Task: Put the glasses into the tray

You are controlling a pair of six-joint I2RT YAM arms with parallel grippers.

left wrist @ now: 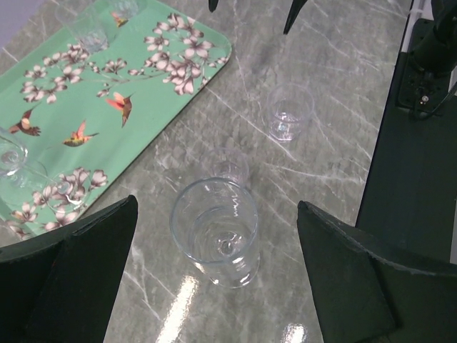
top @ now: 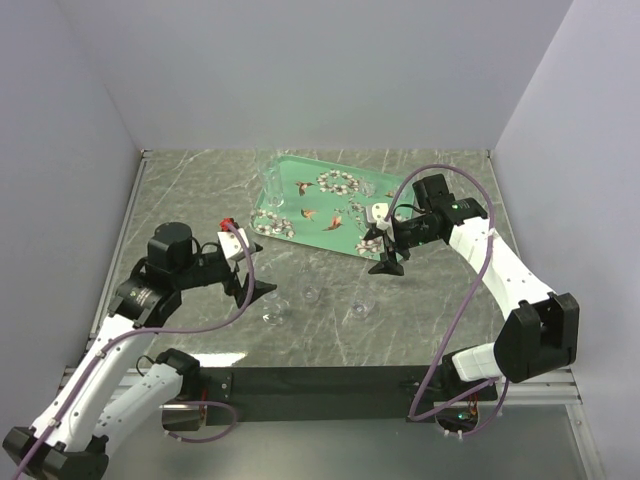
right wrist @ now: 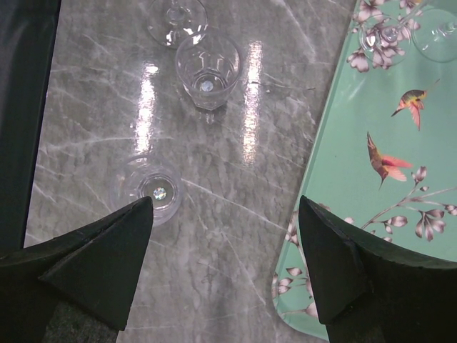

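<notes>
**A:** Where are the glasses (left wrist: 214, 230)?

**B:** Three stand on the grey marble desk (top: 180, 200), near the long front edge of the tray (top: 300, 190). From above they are only faint rings. The left wrist view shows them plainly: a stemmed wine glass right under the camera, a smaller glass just behind it, and a third farther off.

**A:** And the tray?

**B:** It is mint green with white blossoms and small birds, and lies at an angle in the middle of the desk. From above it looks almost bare. The wrist views show clear glasses inside it. The left wrist view has two tumblers at one end and round bowls at the other. The right wrist view has two stemmed glasses.

**A:** What about the hands?

**B:** The left hand (top: 245, 272) is wide open, its fingers spread to either side of the wine glass and clear of it. The right hand (top: 390, 258) is open too and holds nothing. It hangs over the desk just beside the tray's corner.
</notes>
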